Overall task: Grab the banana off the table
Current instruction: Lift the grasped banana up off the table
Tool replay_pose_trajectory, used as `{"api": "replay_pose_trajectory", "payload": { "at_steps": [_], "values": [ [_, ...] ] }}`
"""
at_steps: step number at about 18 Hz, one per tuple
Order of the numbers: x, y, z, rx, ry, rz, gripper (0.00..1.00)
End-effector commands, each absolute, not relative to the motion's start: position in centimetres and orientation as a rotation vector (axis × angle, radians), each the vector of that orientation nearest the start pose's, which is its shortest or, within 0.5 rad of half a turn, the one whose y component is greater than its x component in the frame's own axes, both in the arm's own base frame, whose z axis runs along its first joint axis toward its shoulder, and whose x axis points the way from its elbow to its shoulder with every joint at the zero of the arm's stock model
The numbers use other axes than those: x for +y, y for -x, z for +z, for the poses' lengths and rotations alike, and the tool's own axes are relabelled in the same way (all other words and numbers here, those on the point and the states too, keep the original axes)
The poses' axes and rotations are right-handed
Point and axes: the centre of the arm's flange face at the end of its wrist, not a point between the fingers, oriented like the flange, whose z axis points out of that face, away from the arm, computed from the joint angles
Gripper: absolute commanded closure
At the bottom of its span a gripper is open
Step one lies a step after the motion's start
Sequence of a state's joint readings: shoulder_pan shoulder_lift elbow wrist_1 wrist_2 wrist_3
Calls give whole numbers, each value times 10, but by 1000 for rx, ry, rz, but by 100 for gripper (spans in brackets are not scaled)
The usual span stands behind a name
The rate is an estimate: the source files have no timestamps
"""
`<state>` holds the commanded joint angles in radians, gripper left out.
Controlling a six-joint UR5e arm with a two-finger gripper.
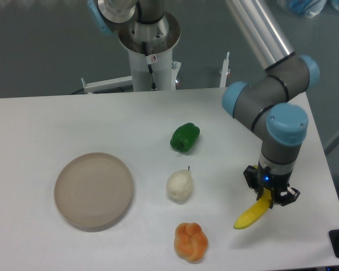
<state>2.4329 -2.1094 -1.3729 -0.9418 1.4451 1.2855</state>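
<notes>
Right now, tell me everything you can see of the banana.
The banana is bright yellow, smooth and glossy like plastic, curved, with a tapered lower end. It is held slanted near the right front of the white table, lower tip pointing front-left. Its middle sits between the fingers of the gripper, which hide that part. It is lifted off the table. Nothing else touches it.

Arm links (260, 34): smooth silver-grey metal tubes.
Joints (271, 104): dark grey housings, light blue round caps.
Base column (150, 53): white cylinder with silver flange, small red-and-white sticker, thin black cable down its front.
Gripper (269, 197): black, compact, blue light glowing at 12 o'clock on its body.
</notes>
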Motion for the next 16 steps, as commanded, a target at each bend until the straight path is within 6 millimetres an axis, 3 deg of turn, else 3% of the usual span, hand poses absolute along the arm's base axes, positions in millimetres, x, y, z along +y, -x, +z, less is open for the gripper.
{"api": "replay_pose_trajectory", "payload": {
  "at_steps": [3, 7, 16],
  "values": [
    [574, 432, 352, 626, 2765, 256, 90],
    [580, 432, 365, 633, 2752, 301, 90],
    [581, 433, 366, 637, 2753, 315, 89]
  ]
}}
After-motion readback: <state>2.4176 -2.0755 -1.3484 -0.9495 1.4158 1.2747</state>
